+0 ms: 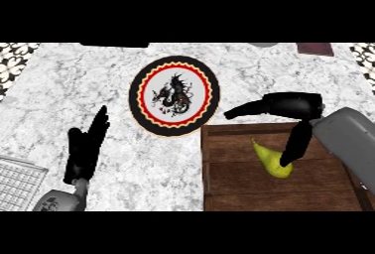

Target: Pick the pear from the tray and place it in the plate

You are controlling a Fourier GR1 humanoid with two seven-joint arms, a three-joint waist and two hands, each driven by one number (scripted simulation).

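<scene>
— What is the surface like?

— A white marble counter with grey veins (pixel 88 79) fills the view. At its far corners shows a black-and-white flower-patterned surface (pixel 15 62).

— Start at the left.

— A pale grey gridded rack (pixel 18 181) cuts in at the lower left edge. Just beside it the black left hand (pixel 84 149) rests over the counter, fingers straight and together, pointing away from the robot, holding nothing.

— And the middle?

— A round plate with a black rim, a red and cream ring and a black dragon figure at its centre (pixel 174 131) lies flat on the marble. Its near edge sits just beside the far left corner of a brown wooden tray (pixel 242 193).

— Where is the fruit?

— The yellow-green pear (pixel 273 161) lies on the tray, in its far half. Its long axis runs diagonally: the narrow stem end points up and left, toward the plate, and the fat end lies down and right.

— The other hand?

— The black right hand (pixel 293 105) hangs over the tray's far edge, spread and not clenched. One digit reaches left, near the plate; another stretches down to the pear's right side, touching it. Nothing is closed round the pear.
</scene>
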